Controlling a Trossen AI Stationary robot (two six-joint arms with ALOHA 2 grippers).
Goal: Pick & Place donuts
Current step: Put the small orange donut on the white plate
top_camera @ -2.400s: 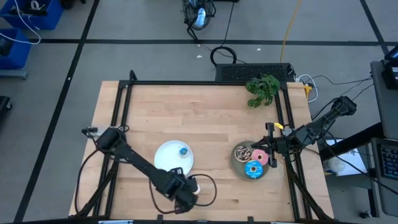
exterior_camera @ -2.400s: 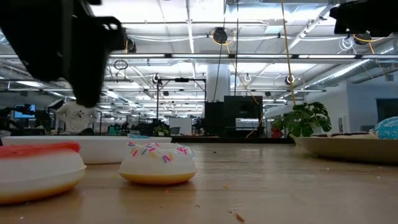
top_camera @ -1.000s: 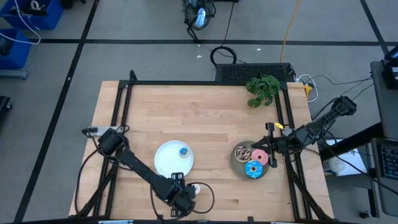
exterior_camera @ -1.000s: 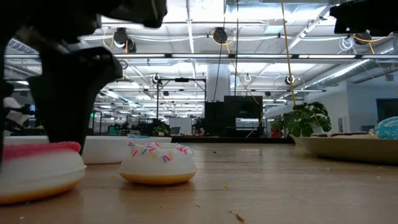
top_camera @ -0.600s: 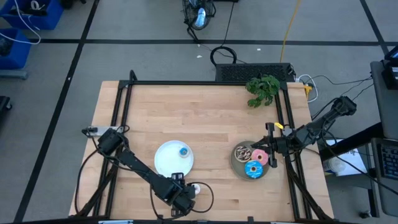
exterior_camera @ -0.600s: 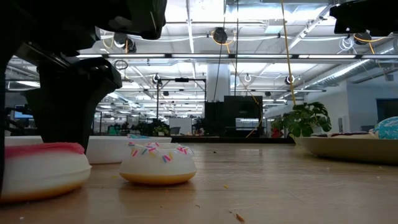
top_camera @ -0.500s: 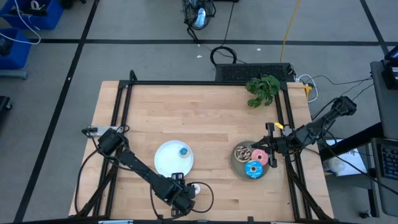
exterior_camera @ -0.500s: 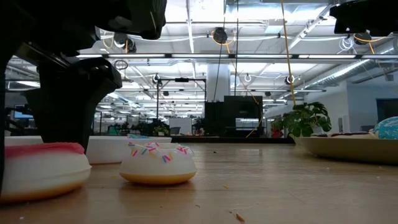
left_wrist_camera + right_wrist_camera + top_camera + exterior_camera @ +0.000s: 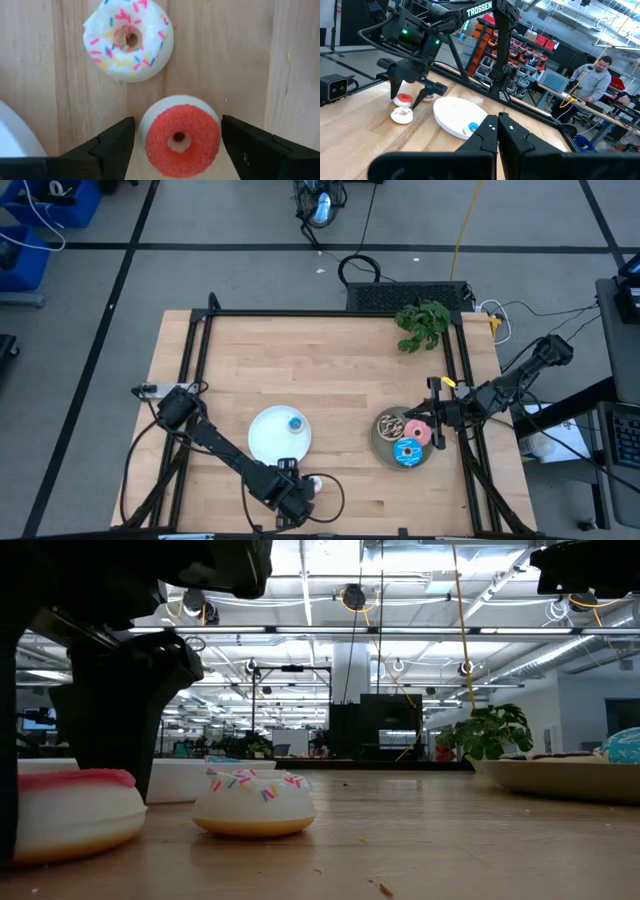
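Two tiny donuts sit near the desk's front edge, left of centre, and the left tool [image 9: 172,145] is down over the red donut [image 9: 182,136] — fingers spread wide, one on each side, not touching it, seemingly lined up for a pinch. The white sprinkled donut [image 9: 129,39] lies just beside. Over by the right edge, the right tool [image 9: 432,420] waits, fingers together and empty, above the grey plate [image 9: 383,448] of larger donuts.

A round white plate [image 9: 268,436] lies on the wooden table [image 9: 300,370], and a grey plate [image 9: 383,450] sits well apart from it. A green plant [image 9: 422,323] stands at a table corner. A person [image 9: 594,82] stands beyond the table.
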